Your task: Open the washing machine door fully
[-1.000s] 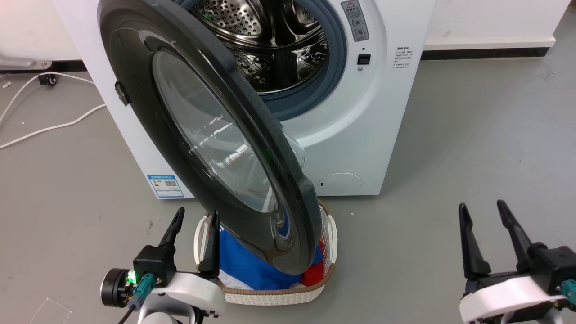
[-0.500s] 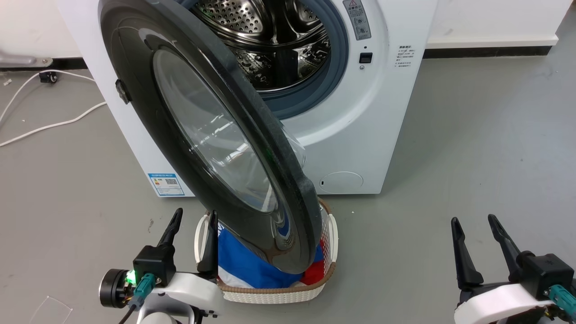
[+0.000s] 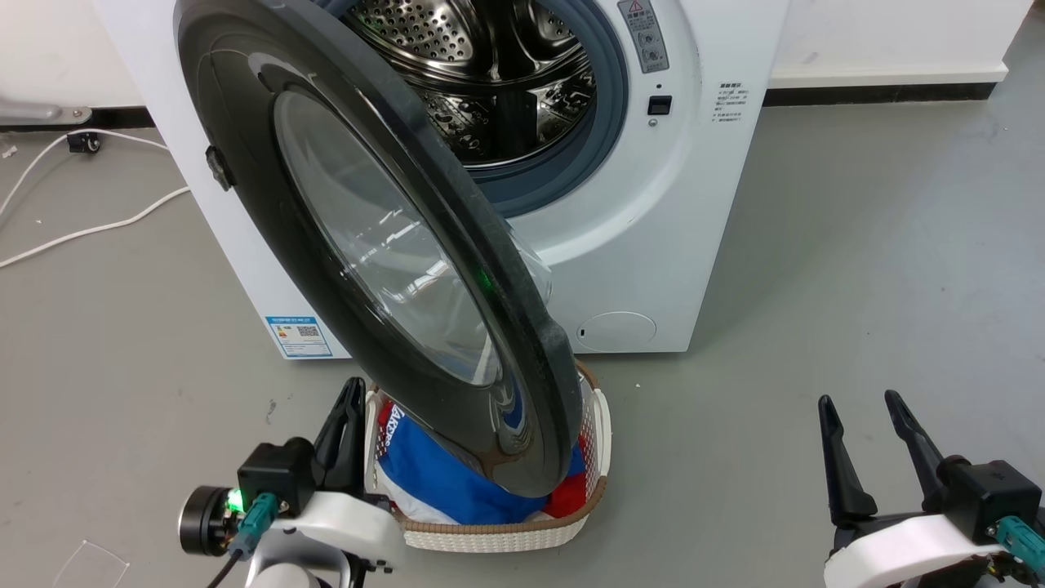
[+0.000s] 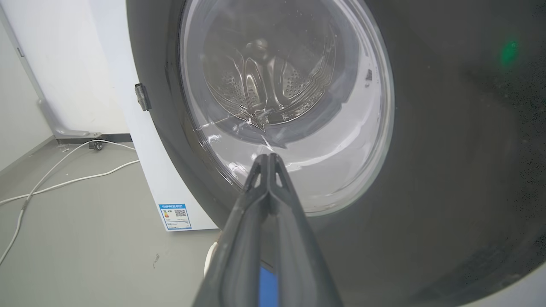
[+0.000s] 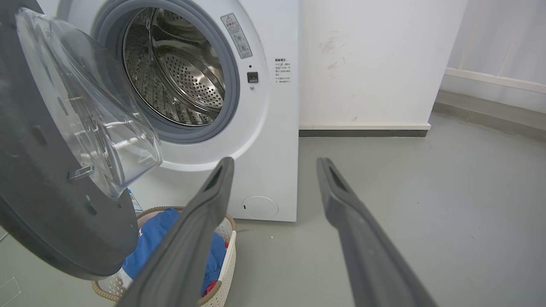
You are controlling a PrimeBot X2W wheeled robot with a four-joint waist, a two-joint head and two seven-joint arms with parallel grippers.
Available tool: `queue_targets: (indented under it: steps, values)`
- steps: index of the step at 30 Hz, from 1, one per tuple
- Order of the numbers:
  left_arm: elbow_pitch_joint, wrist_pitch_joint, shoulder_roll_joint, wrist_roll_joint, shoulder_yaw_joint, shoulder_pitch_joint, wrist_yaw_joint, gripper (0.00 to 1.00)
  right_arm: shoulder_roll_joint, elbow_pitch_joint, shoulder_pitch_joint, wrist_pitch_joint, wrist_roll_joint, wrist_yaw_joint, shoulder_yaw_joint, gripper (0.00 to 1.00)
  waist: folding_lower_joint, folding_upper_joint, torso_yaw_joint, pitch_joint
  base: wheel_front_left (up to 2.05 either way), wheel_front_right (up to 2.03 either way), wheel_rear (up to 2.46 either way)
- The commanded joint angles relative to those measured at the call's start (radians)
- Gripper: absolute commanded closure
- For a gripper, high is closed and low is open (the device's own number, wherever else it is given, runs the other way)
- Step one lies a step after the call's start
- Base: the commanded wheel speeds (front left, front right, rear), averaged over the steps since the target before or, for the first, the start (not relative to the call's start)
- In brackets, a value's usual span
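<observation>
The washing machine [image 3: 653, 245] is a white front loader whose steel drum [image 3: 490, 65] shows. The washing machine door [image 3: 367, 245], a glossy black disc with a clear bulging window, stands swung out on its left hinge, roughly half open, its lower edge over a laundry basket. My left gripper [image 3: 353, 390] is shut with nothing in it, low and just left of the door's lower edge. In the left wrist view its closed tips [image 4: 268, 158] point at the door's outer window [image 4: 281, 98]. My right gripper [image 3: 857, 400] is open at the lower right, well apart from the door [image 5: 42, 192].
A white woven basket [image 3: 490, 535] with blue and red clothes sits on the floor under the door's lower edge, right beside my left gripper. White cables [image 3: 82, 233] lie on the grey floor at the left. A white wall [image 5: 375, 64] stands right of the machine.
My left gripper's fingers have closed together. The right gripper sank a little lower a second ago and has held still since. The door stands as before.
</observation>
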Motion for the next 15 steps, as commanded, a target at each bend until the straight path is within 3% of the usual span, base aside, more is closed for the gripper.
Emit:
queue_targets:
  steps: [1,8,15]
  values:
    - [-0.009,-0.002,0.006,0.001,0.001,-0.018,0.004,1.00,0.004,-0.004,-0.002,0.000,0.006,0.000,0.000,0.00,0.0000,-0.0001,0.001,0.000,0.00,0.00,0.00]
    - [-0.114,0.000,0.011,0.002,0.005,-0.049,0.021,1.00,0.004,-0.006,0.004,0.003,0.007,0.000,-0.002,0.00,0.0000,-0.0001,0.006,-0.004,0.00,0.00,0.00]
    - [-0.335,0.013,0.014,0.014,0.009,-0.099,0.050,1.00,0.004,-0.001,0.013,0.006,0.011,0.000,-0.007,0.00,0.0000,-0.0001,0.013,-0.017,0.00,0.00,0.00]
